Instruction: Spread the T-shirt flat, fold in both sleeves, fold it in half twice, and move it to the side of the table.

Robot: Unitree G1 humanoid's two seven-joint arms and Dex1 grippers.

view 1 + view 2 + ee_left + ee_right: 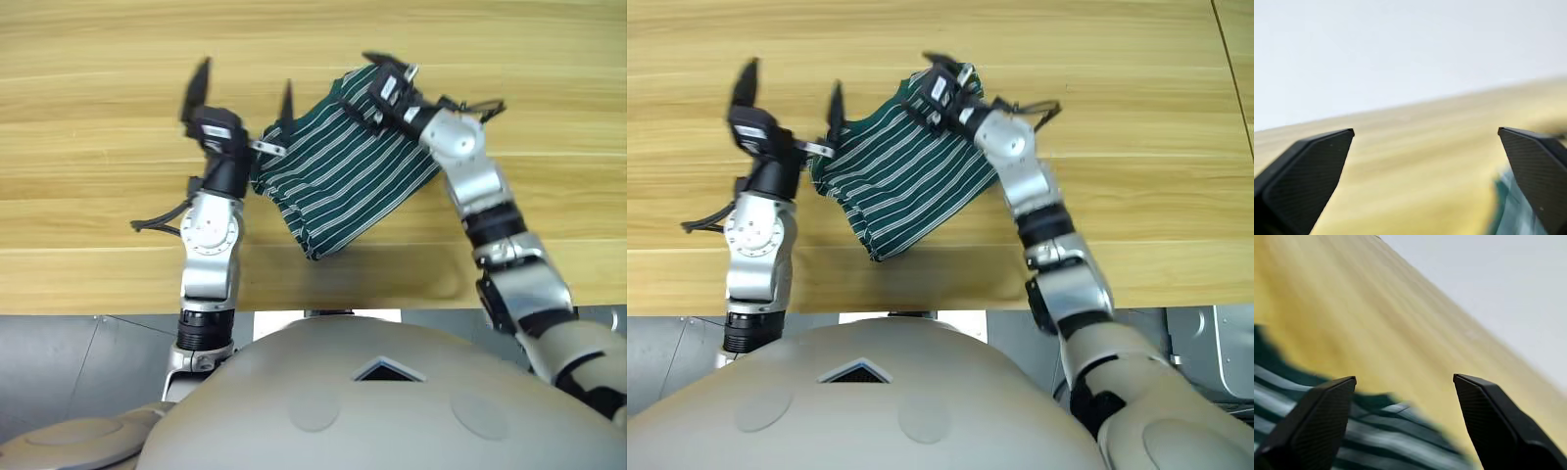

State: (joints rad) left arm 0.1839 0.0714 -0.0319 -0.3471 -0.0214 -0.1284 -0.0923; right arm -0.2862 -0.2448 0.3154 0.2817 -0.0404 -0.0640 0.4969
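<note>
Beneath right end effector, striped T-shirt

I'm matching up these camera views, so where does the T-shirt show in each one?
Left eye: T-shirt, centre of table.
Right eye: T-shirt centre again.
Left wrist: T-shirt edge by one finger.
Right wrist: T-shirt behind the left finger and between both.
Shared landmark: the table.

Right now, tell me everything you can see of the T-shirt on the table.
The T-shirt is dark green with thin white stripes and looks like soft knit fabric. It is folded into a compact, rough rectangle with rumpled edges. It lies on the wooden table, turned at an angle so that one corner points toward the robot. The left gripper, fingers open, stands at its left edge. The right gripper, fingers open, is over its far right corner. I cannot tell whether either one touches the cloth.
</note>
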